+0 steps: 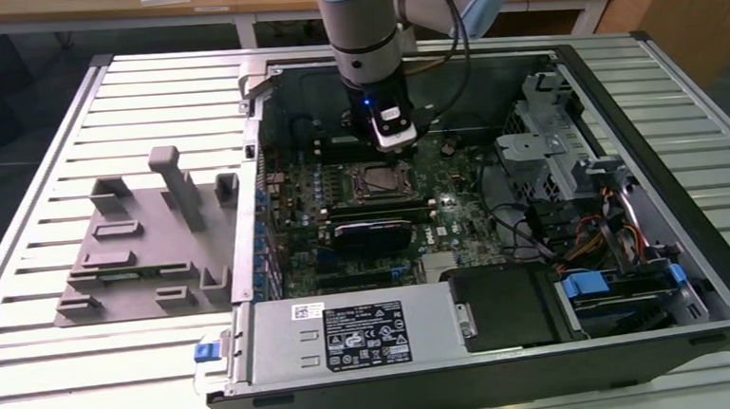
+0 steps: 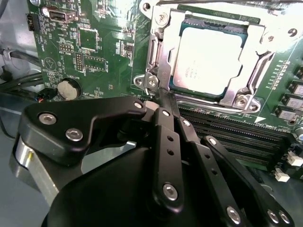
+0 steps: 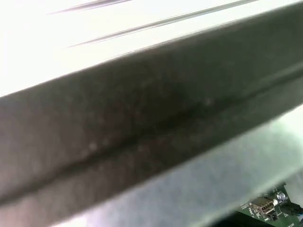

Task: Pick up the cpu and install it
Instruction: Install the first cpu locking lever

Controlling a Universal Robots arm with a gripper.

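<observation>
The cpu (image 2: 208, 59), a small square chip with a shiny silver top, lies flat in its socket on the green motherboard (image 2: 94, 52), with the metal socket frame (image 2: 163, 28) around it. My gripper (image 2: 164, 97) has its black fingers (image 2: 165, 142) shut together. Their tips sit at the socket's edge, by a thin metal lever (image 2: 160, 71); I cannot tell whether they pinch it. In the exterior view the gripper (image 1: 394, 146) hangs inside the open computer case, just above the socket (image 1: 381, 178).
Grey fixture blocks (image 1: 152, 246) stand on the slatted table at the exterior view's left. Inside the case are a power supply (image 1: 335, 335), a black shroud (image 1: 511, 305), a drive cage (image 1: 552, 155), cables and memory slots (image 2: 236, 137). A dark blurred bar (image 3: 142, 132) crosses the first wrist view.
</observation>
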